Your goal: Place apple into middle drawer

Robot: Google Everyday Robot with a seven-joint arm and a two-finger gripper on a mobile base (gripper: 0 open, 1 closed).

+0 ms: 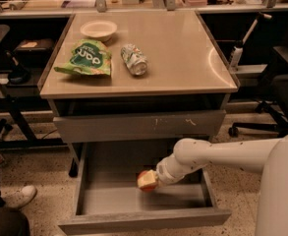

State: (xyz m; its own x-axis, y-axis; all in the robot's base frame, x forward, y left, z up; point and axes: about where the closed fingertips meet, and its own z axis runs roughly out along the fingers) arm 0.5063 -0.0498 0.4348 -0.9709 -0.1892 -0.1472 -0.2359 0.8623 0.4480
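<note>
The apple [145,180] is small and red-orange. It is held in my gripper [151,180] inside the open middle drawer [143,219], just above the middle of its grey flat tray. My white arm [217,156] reaches in from the right over the drawer's right wall. A yellowish finger shows in front of the apple. The drawer is pulled far out toward the camera, with a plain front.
A closed grey drawer front with white scratches [138,126] sits above. On the tabletop [183,53] lie a green chip bag [84,58], a silver-green can on its side [133,59] and a white bowl [99,29]. A black chair [276,82] stands right; a shoe [20,194] at left.
</note>
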